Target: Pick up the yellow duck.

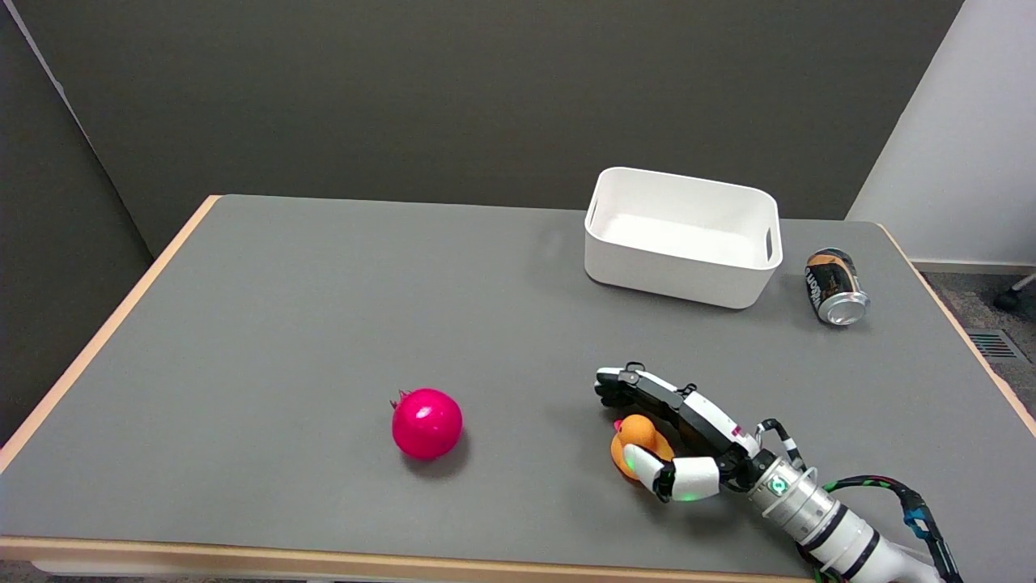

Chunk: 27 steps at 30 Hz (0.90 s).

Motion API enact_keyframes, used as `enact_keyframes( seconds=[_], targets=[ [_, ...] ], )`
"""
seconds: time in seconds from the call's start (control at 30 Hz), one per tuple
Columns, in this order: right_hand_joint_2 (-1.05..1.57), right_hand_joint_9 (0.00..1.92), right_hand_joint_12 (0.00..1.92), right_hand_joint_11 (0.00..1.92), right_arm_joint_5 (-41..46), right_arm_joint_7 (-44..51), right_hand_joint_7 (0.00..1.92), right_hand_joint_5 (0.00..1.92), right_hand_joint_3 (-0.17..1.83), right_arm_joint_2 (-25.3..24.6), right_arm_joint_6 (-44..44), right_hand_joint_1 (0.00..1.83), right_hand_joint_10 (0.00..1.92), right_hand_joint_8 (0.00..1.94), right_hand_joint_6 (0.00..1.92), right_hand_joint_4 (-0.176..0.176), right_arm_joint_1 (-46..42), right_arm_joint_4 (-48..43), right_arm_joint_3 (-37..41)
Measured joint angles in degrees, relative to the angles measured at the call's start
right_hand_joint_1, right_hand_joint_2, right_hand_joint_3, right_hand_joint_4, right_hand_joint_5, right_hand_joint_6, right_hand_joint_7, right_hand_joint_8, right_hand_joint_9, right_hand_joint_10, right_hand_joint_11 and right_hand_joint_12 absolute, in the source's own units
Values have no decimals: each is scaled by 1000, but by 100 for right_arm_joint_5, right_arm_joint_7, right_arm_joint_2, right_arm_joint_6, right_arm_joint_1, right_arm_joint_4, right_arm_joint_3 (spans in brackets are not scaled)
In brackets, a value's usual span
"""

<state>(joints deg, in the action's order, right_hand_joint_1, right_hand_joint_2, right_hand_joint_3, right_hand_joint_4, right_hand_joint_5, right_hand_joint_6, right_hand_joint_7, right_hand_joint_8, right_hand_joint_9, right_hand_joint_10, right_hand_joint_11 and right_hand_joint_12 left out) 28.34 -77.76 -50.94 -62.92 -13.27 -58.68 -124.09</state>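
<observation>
While the duck [637, 441] sits on the grey table [283, 324] near its front edge, the right hand [676, 433] cups around it, thumb against its near side, fingers stretched behind; a firm grip cannot be told.

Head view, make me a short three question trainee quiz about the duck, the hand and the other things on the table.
1. True or false: the soda can stands upright.
2. Which thing lies nearest the right hand? A) pomegranate B) yellow duck C) white bin
3. Fill in: the can lies to the ___ of the bin in the picture.

Key: 1 false, it lies on its side. 2 B, the fingers curve around the duck. 3 right.
</observation>
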Motion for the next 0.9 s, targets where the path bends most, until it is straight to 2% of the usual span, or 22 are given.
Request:
enact_keyframes(
  seconds=[0.03,0.1,0.17,0.2,0.27,0.53,0.6,0.77,0.83,0.9],
  targets=[
    [915,395,1267,90,-5,-1,428,255,840,-1,0,1106,1149,1066,1013,-78,2,0,1],
    [1246,404,1467,135,-17,-2,527,285,241,-3,0,1251,1287,1702,1200,-86,9,1,5],
    [1288,516,1715,153,-24,-3,548,362,179,-5,0,1256,1668,1683,1651,-96,18,2,8],
    [1318,543,1753,172,-25,-4,552,381,124,-6,0,1256,1766,1683,1760,-98,20,2,10],
    [1385,536,1693,219,-26,-4,550,386,-7,-10,1,1252,1788,1693,1763,-97,28,3,16],
    [1333,555,1819,224,-24,-9,579,417,73,-32,39,1259,1834,1607,1746,-93,51,6,48],
    [1351,553,1762,207,-23,-10,581,417,38,-36,47,1257,1843,1595,1745,-92,61,11,54],
    [1341,560,1783,196,-22,-12,593,422,49,-44,66,1261,1842,1574,1735,-94,100,36,66],
    [1298,575,1836,218,-21,-15,610,438,112,-47,76,1270,1820,1543,1713,-95,126,49,70],
    [1313,592,1828,280,-21,-18,635,437,63,-50,82,1279,1804,1495,1716,-105,155,56,75]
  ],
)
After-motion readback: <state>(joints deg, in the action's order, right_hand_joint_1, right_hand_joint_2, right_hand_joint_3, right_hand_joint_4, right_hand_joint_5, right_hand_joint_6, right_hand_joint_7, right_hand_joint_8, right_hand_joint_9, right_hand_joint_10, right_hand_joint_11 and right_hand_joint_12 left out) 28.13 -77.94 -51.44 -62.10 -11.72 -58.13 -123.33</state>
